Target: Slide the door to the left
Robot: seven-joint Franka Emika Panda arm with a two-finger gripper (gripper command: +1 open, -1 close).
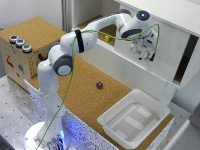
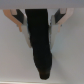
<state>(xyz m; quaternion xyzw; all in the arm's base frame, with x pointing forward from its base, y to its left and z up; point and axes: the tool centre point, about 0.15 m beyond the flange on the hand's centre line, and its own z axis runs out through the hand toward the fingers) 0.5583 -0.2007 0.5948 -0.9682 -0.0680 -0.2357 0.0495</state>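
While the gripper [image 1: 144,51] presses against the white door [image 1: 172,42], whether its fingers [image 2: 59,20] are open or shut cannot be told. Beside the door's right edge, 1 dark gap shows.

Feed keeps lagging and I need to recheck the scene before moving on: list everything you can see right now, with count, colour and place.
door: one, white, front of the cabinet, toward the exterior view's right
cabinet: one, white, behind the cork surface
tray: one, white plastic, on the cork surface near the exterior view's right
small dark object: one, dark purple, mid cork surface
yellow object: one, inside the cabinet opening
box: one, cork-covered, at the exterior view's left
round buttons: three, on top of the box
cable: one, green, along the arm
gripper: one, at the door face; open or shut cannot be told
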